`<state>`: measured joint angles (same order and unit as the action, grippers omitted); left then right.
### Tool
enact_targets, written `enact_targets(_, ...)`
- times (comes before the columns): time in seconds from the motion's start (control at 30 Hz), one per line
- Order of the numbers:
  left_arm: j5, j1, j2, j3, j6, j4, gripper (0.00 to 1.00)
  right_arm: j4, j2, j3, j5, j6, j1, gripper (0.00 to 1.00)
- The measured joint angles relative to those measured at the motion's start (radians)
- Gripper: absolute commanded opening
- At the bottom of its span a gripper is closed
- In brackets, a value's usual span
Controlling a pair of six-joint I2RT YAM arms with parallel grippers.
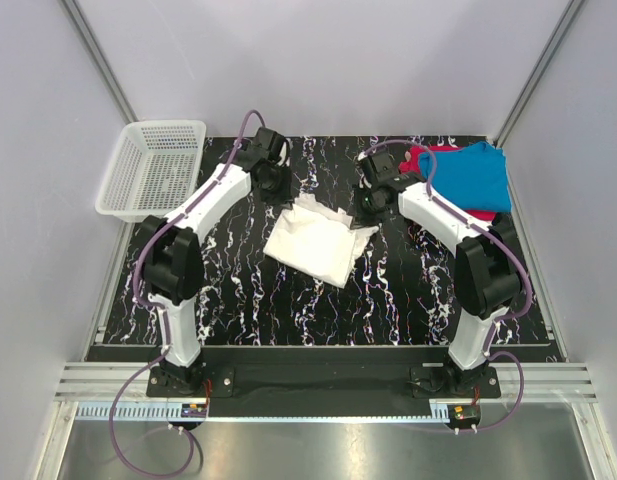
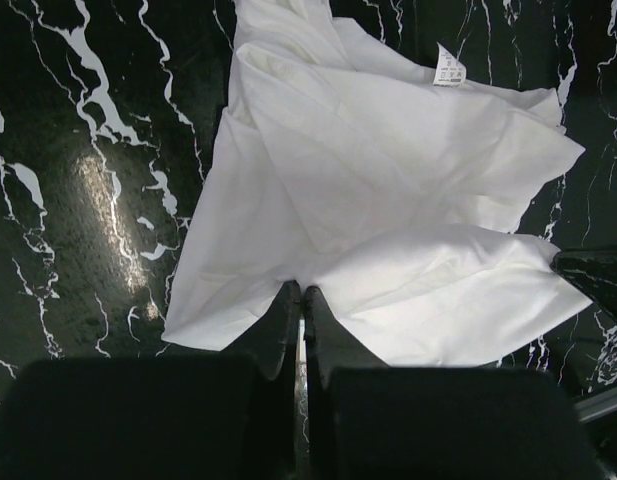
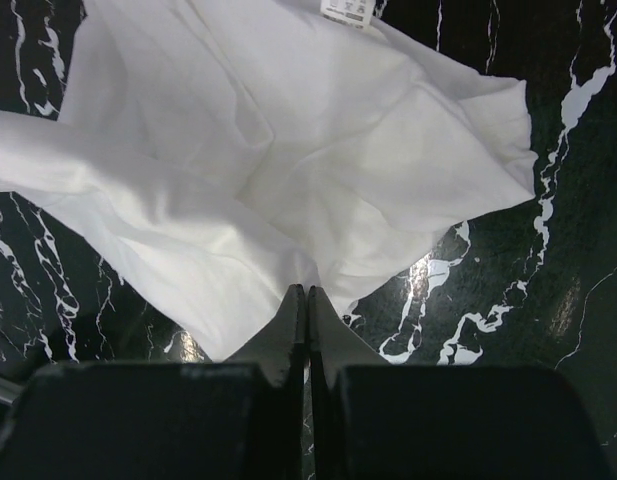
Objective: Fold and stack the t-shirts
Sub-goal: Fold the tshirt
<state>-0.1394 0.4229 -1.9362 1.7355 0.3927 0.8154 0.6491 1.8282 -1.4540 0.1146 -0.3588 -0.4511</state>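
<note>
White t-shirt (image 2: 388, 180) bears a label (image 2: 449, 68), print seemingly illegible.

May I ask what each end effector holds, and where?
The white t-shirt, pinched at its far edge: left end effector one end, right end effector the other.

Black marbled tbl (image 1: 248, 280) w/ white tee (image 1: 313, 245) ctr, blue tee (image 1: 478, 175) over red tee (image 1: 435, 151) far-R, mesh basket (image 1: 168, 125) far-L

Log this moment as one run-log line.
left pincer: shut on white t-shirt edge | right pincer: shut on same shirt | blue t-shirt over red t-shirt, far right
</note>
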Motion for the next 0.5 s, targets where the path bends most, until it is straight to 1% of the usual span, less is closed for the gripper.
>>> enact_targets(0.3, -0.007, 0.0, -0.095, 0.107, -0.001, 0.018, 0.0, -0.003, 0.0, -0.067, -0.016, 0.01, 0.008, 0.0)
enact_targets(0.5, -0.024, 0.0, -0.115, 0.183, -0.001, 0.023, 0.0, -0.011, -0.006, -0.076, -0.02, 0.015, 0.019, 0.0)
